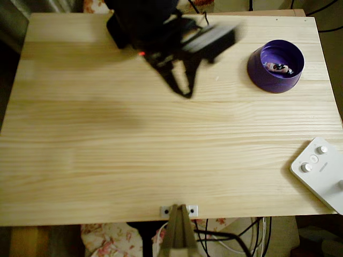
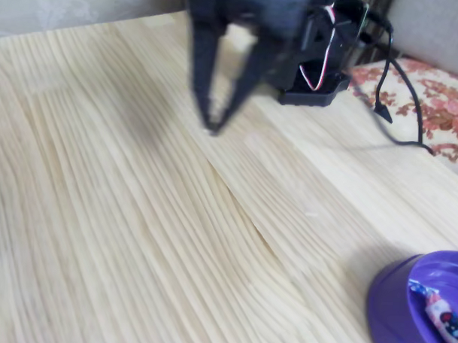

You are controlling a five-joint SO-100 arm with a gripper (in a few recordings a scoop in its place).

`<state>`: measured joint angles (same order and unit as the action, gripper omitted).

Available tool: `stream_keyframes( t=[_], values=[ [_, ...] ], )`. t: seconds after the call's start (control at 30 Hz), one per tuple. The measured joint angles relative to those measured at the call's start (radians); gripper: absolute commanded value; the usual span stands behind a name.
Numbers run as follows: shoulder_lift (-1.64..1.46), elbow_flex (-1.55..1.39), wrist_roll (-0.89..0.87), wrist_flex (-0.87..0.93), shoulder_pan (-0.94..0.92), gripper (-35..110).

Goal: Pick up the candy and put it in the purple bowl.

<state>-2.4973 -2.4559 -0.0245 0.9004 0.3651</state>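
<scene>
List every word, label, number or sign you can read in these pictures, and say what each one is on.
No text can be read.
Candy wrapper in the purple bowl: dark markings, too small and blurred to read.
White device with round knobs at the table's edge: a faint mark beside the knobs, too small to read.
Gripper and arm: blurred, no readable label.

Home: floral bedding (image 2: 434,103) beside table (image 1: 134,160)

Blurred black arm, end effector (image 1: 186,92) pointing down, fingertips together, nothing held.
</scene>
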Motion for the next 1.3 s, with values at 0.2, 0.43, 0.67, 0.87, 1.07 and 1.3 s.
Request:
stream_keyframes(
  t=[0.2, 0.43, 0.67, 0.87, 1.07, 1.3],
  values=[
    [-0.172, -0.137, -0.097, 0.006, -0.15, -1],
    [-0.368, -0.261, -0.086, 0.049, -0.345, -1],
    [-0.597, -0.41, -0.051, 0.12, -0.42, -1],
    [-0.776, -0.535, -0.054, 0.16, -0.462, -1],
    [-0.788, -0.588, -0.061, 0.14, -0.48, -1],
    [-0.788, -0.588, -0.049, 0.14, -0.474, -1]
  ],
)
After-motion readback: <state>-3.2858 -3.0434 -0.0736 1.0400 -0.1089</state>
